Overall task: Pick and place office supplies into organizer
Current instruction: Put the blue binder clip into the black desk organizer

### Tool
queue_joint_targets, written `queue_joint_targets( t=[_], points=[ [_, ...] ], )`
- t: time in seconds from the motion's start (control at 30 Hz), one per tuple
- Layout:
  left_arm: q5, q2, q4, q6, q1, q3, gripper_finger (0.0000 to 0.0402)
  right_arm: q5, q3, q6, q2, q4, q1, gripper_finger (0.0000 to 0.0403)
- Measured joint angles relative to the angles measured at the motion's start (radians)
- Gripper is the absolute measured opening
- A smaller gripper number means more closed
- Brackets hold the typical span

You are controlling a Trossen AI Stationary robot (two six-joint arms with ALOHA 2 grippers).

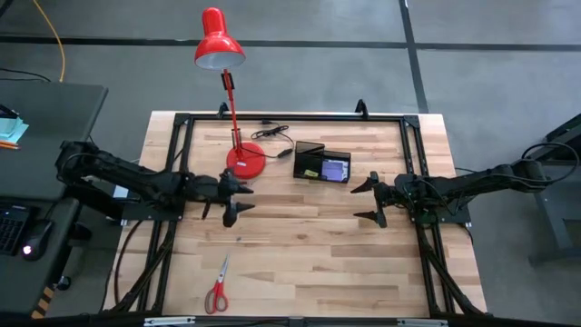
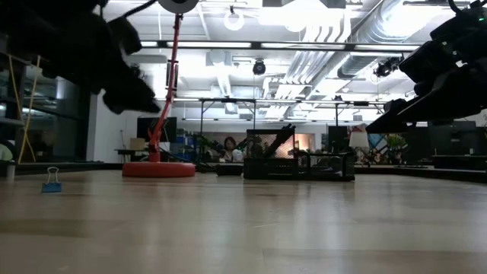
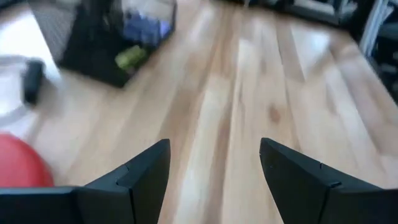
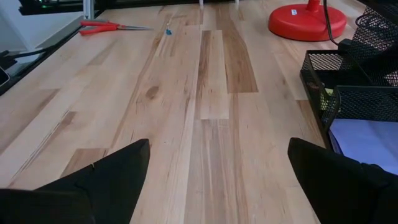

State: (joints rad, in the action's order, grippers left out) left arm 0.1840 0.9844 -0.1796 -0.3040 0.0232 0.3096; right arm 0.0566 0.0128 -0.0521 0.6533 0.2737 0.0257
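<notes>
Scissors (image 1: 218, 289) lie near the bench's front edge toward its left corner, well apart from the organizer (image 1: 323, 163), which sits toward the back edge beside the lamp base (image 1: 245, 161). A small blue clip (image 2: 52, 180) also waits on the wood. Both arms hover mid-bench, apparently poised between picks: the left gripper (image 1: 234, 198) is partly open and the right gripper (image 1: 370, 200) has fingers spread wide, both holding and touching nothing.
</notes>
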Motion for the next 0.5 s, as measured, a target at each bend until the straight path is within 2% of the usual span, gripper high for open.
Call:
queue_joint_targets(
  t=[0.07,0.27,0.43,0.5],
  points=[
    [0.027,0.002,0.037,-0.012,0.037,0.0,0.0233,0.0,0.0,0.0,0.0,0.0,0.0,0.0378],
    [0.243,0.002,0.095,-0.001,0.234,0.0,0.0233,0.0,0.0,0.0,0.0,-0.001,0.0,0.0378],
    [0.492,0.022,0.113,-0.133,0.383,0.0,0.0233,0.0,0.0,0.0,0.0,-0.002,0.0,0.0378],
    [0.555,0.033,0.13,-0.174,0.439,0.0,0.0233,0.0,0.0,0.0,0.0,-0.002,0.0,0.0378]
  ],
)
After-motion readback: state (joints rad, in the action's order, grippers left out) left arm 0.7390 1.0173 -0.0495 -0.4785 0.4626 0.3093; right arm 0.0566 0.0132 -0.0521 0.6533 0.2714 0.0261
